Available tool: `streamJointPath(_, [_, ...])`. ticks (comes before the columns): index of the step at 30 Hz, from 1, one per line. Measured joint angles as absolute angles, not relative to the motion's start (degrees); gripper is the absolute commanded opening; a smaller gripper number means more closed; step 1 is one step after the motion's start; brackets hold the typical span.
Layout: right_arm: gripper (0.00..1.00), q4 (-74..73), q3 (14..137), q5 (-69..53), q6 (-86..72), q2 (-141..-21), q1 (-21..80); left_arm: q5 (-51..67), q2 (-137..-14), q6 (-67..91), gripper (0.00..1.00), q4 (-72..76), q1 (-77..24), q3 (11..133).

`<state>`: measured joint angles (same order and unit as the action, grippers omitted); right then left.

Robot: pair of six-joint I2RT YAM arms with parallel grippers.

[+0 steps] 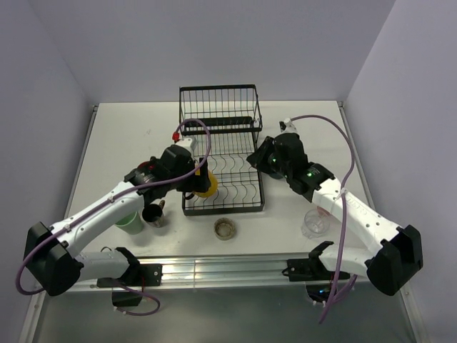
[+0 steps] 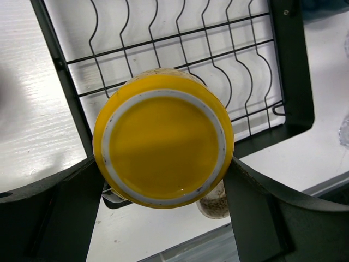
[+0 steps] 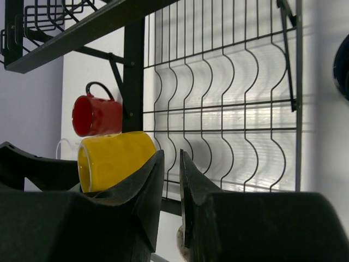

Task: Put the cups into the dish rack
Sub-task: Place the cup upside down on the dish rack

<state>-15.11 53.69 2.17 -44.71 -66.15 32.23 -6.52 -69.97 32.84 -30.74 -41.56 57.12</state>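
My left gripper (image 1: pixel 198 181) is shut on a yellow cup (image 1: pixel 208 187) over the near left corner of the black wire dish rack (image 1: pixel 239 125). In the left wrist view the fingers (image 2: pixel 71 207) clamp both sides of the cup (image 2: pixel 163 139), whose base faces the camera, above the rack's wavy wires (image 2: pixel 229 71). My right gripper (image 1: pixel 258 158) is at the rack's right edge, its jaws almost together and empty (image 3: pixel 172 158). The right wrist view shows the yellow cup (image 3: pixel 109 158), a red mug (image 3: pixel 95 114) beside the rack (image 3: pixel 218 109), and a navy cup's edge (image 3: pixel 343 65).
On the table near the front stand a green tumbler (image 1: pixel 129 222), a black mug (image 1: pixel 153 214), a low brownish glass (image 1: pixel 225 229), also in the left wrist view (image 2: pixel 215 203), and a clear glass (image 1: pixel 314 223) by the right arm. Walls close in the table on three sides.
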Motion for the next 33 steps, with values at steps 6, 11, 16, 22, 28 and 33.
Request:
streamJointPath(6, [0.26, -16.51, 54.35, 4.43, -43.46, -64.18, 32.23, -8.05, -72.51, 32.91, 0.0, -31.2, -41.67, 57.54])
streamJointPath(11, [0.27, -16.88, 54.85, 5.21, -42.85, -63.96, 32.23, -8.93, -75.4, 33.67, 0.0, -31.24, -42.04, 57.56])
streamJointPath(16, [0.27, -17.41, 55.02, 5.3, -42.46, -63.99, 32.23, -9.52, -76.6, 33.85, 0.0, -31.33, -42.37, 57.56])
streamJointPath(22, [0.27, -17.67, 55.2, 5.91, -42.26, -64.12, 32.23, -10.46, -77.65, 33.93, 0.0, -31.4, -42.41, 57.67])
streamJointPath(28, [0.27, -18.17, 55.83, 6.28, -42.02, -64.93, 32.23, -10.98, -79.64, 34.17, 0.0, -31.64, -42.48, 58.11])
streamJointPath(33, [0.27, -18.33, 56.8, 6.46, -41.65, -66.08, 32.23, -11.55, -80.55, 34.57, 0.0, -31.77, -42.59, 58.43])
